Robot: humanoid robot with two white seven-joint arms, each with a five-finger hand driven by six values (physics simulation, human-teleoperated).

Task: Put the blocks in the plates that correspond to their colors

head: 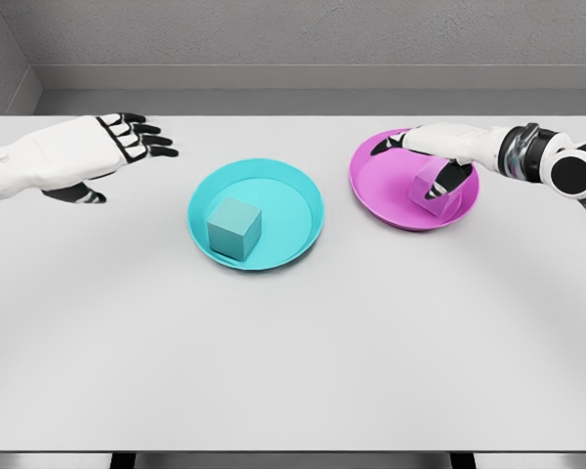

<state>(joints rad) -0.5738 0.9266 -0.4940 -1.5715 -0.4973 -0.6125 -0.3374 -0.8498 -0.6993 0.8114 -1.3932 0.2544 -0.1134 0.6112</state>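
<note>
Teal block (234, 228) sitting flat inside teal plate (308, 200), left of middle on the bench (293, 362), touched by neither hand: that colour pair judged done. Pink block (436, 188) at the floor of the pink plate (369, 181), under right hand (439, 161), which reaches in from the right and arches over the plate. Hard to tell whether the block's lower corner touches the plate or hangs just clear, or whether it has yet been released into the matching colour. Left hand (88, 156) hovering over the bench well left of teal plate, fingers spread, holding nothing, apparently parked clear of the work. Remaining: release if not already done, lift away.
</note>
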